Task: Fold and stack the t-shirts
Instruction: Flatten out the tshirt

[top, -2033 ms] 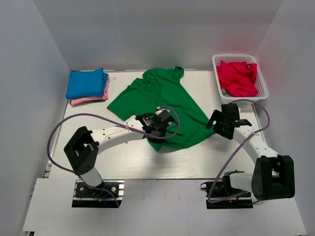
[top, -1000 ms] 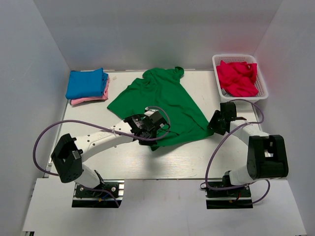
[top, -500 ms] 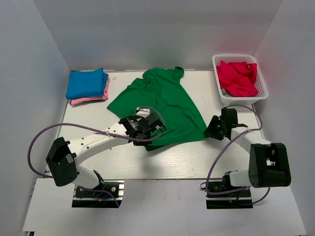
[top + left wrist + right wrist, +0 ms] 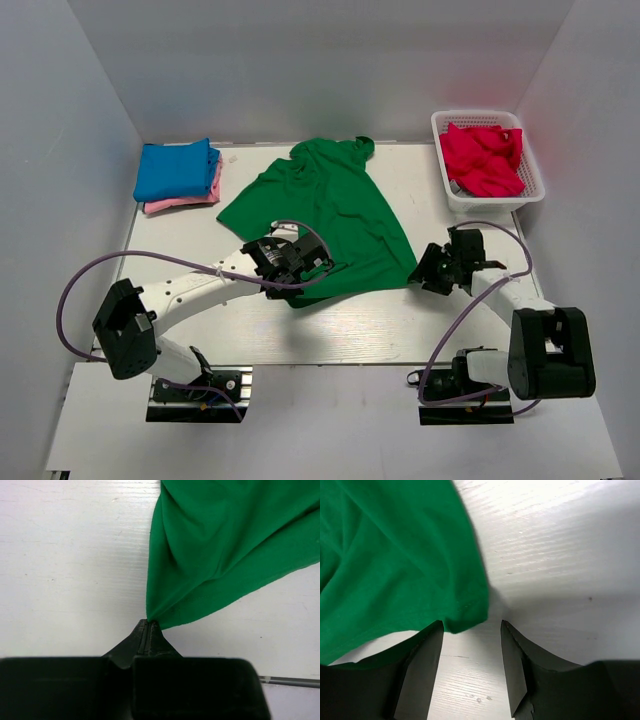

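A large green t-shirt (image 4: 335,215) lies spread on the white table, collar toward the far side. My left gripper (image 4: 298,272) is shut on its near hem corner (image 4: 150,621), and the cloth fans out from the pinch. My right gripper (image 4: 428,268) stands open at the shirt's right hem corner (image 4: 465,620), which lies just in front of its left finger (image 4: 422,655); nothing is between the jaws. Folded blue (image 4: 176,168) and pink (image 4: 185,200) t-shirts are stacked at the far left. A red t-shirt (image 4: 482,157) is bunched in the basket.
A white lattice basket (image 4: 528,186) stands at the far right corner, behind the right arm. Grey walls close in the table on three sides. Both arms' cables loop over the near half of the table.
The left gripper has dragged the green hem corner leftward. The right gripper moved nearer and down to the shirt's right hem corner.
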{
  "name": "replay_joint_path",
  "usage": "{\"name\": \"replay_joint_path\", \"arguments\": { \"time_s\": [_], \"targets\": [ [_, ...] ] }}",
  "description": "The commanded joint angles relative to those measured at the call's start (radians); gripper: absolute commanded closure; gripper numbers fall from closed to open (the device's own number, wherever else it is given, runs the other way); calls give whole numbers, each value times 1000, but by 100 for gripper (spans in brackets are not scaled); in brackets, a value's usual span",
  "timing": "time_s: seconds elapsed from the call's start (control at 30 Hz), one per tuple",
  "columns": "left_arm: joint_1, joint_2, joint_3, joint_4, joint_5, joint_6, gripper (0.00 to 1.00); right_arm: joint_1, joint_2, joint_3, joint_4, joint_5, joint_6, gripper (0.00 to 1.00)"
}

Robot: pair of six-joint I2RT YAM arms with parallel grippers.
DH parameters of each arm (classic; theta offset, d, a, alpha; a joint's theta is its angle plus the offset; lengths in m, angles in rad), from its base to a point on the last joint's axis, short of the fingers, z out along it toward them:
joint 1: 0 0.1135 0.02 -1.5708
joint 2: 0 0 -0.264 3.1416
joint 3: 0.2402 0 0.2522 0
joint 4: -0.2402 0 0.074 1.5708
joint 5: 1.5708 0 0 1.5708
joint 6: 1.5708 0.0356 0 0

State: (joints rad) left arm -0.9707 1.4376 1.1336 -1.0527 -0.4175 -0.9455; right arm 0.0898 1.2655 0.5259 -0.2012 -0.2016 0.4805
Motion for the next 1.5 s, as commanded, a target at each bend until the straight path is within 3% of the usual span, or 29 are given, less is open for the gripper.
{"name": "replay_joint_path", "arguments": {
  "time_s": [0.0,0.23,0.3,0.83,0.97,1.07,1.2,1.33,1.47],
  "targets": [
    [4,-52,-6,-36,-55,-50,100,-10,-31,-1,-55,60,-25,44],
    [4,-62,-6,-36,-75,-59,100,-16,-94,2,-70,56,-40,44],
    [4,-62,3,-36,-75,-59,100,-13,-87,3,-75,54,-52,51],
    [4,-52,3,-27,-84,-59,100,-12,81,13,94,-51,-45,57],
    [4,-52,3,-18,-84,-59,100,-9,107,14,103,-50,-43,84],
    [4,-52,3,-18,-84,-59,100,-12,98,20,89,-30,-52,98],
    [4,-62,29,-18,-127,-46,100,-5,20,60,36,-28,-79,100],
    [-16,-88,179,-36,-243,-12,100,-9,-168,175,-62,26,-92,100],
    [-16,-176,261,112,-302,121,100,-5,-333,302,-104,116,-88,100]
  ]
}}
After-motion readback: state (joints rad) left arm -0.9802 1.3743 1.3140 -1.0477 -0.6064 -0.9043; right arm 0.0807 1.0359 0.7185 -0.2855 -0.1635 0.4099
